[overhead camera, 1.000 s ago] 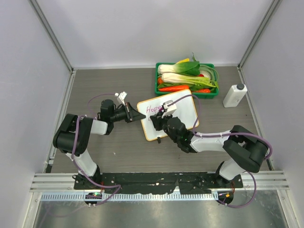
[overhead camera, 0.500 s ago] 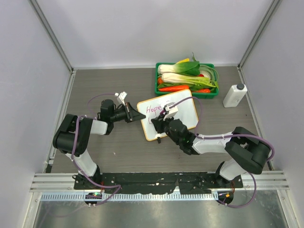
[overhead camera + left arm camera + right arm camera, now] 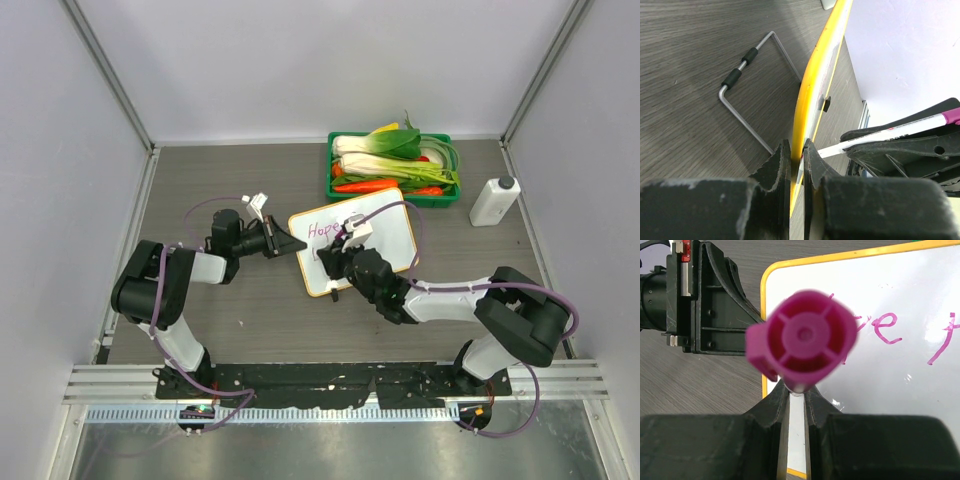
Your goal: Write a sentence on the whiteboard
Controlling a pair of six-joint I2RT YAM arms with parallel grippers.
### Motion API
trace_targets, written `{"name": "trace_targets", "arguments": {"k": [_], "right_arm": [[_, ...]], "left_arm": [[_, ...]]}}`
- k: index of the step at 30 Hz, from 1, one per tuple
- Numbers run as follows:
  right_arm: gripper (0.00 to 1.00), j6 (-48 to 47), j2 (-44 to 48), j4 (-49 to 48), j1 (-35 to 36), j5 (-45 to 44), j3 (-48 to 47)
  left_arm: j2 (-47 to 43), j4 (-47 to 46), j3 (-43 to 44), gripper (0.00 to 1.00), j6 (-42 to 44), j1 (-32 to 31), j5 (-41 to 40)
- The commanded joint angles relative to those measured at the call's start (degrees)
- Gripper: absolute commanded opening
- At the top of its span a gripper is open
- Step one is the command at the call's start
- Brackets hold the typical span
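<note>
Right gripper (image 3: 796, 395) pinched almost shut on a white marker (image 3: 805, 342), magenta cap toward the wrist camera, tip toward the whiteboard (image 3: 900, 375). Left gripper (image 3: 796, 155) almost shut too, clamping the board's left rim. Whiteboard central on the table (image 3: 230, 180), long axis from near-left to far-right — glossy white face, thin yellow-orange rim, rounded corners. Sentence (image 3: 322, 229) in thin magenta strokes at the far-left corner: "Hope" from above, one further stroke below it. Edge-on from the left wrist — bent wire stand (image 3: 747, 95) beside it on grey wood-grain. Beyond: green vegetable tray (image 3: 331, 170), white bottle (image 3: 494, 201).
</note>
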State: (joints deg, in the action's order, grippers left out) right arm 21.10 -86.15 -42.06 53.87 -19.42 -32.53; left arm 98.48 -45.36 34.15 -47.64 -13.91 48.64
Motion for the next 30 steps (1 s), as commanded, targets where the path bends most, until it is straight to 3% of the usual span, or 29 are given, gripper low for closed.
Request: {"name": "trace_targets", "arguments": {"k": [1, 15, 30], "right_arm": [[0.01, -1.24, -0.25, 1.63, 0.01, -3.51, -3.32], [0.01, -2.03, -0.51, 3.65, -0.43, -7.03, -4.82], [0.01, -0.62, 1.16, 6.47, -1.13, -4.05, -1.48]], "left_arm": [[0.84, 8.71, -1.72, 0.0, 3.87, 0.29, -6.1], [0.84, 8.89, -1.72, 0.0, 4.04, 0.2, -6.1], [1.02, 8.8, -1.63, 0.0, 4.04, 0.2, -6.1]]}}
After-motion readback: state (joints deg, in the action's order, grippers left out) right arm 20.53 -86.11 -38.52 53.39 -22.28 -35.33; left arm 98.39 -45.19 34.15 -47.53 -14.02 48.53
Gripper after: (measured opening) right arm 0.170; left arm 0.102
